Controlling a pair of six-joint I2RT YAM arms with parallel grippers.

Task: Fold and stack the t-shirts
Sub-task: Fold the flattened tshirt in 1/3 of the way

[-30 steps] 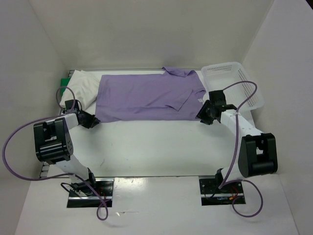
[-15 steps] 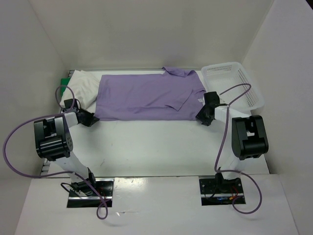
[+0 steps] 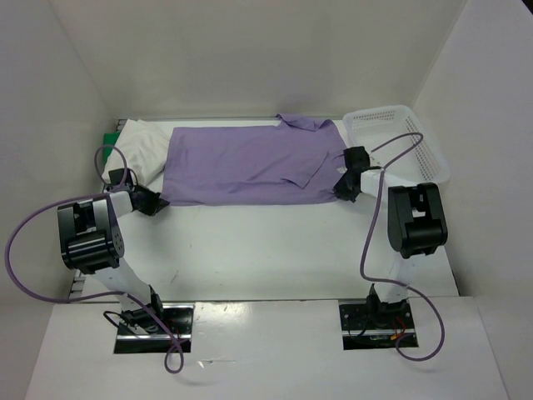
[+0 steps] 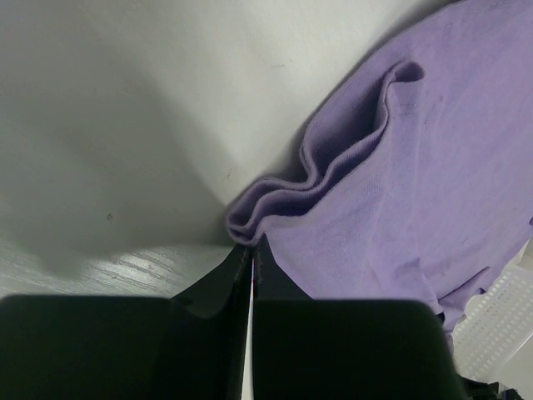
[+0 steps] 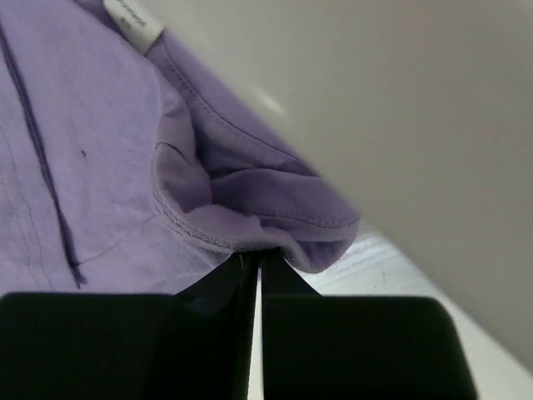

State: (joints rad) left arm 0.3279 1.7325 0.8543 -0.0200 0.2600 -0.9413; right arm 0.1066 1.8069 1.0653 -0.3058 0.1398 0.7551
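Observation:
The lavender t-shirt (image 3: pixel 250 165) lies spread flat at the back of the table. My left gripper (image 3: pixel 158 202) is at its near left corner. In the left wrist view the jaws (image 4: pixel 251 247) are shut on the bunched edge of the lavender t-shirt (image 4: pixel 400 167). My right gripper (image 3: pixel 343 190) is at the near right corner, and its jaws (image 5: pixel 256 255) are shut on the folded hem of the lavender t-shirt (image 5: pixel 83 125). The white t-shirt (image 3: pixel 143 146) lies partly under the lavender one at the left. A sliver of the green t-shirt (image 3: pixel 110 139) shows beyond it.
A white mesh basket (image 3: pixel 400 142) stands at the back right, close to my right arm. White walls close in the table on the left, back and right. Purple cables loop from both arms.
The right arm's upper link has swung inward and the right gripper has shut on the shirt's near right corner. The left gripper shut on the near left corner and has stayed there.

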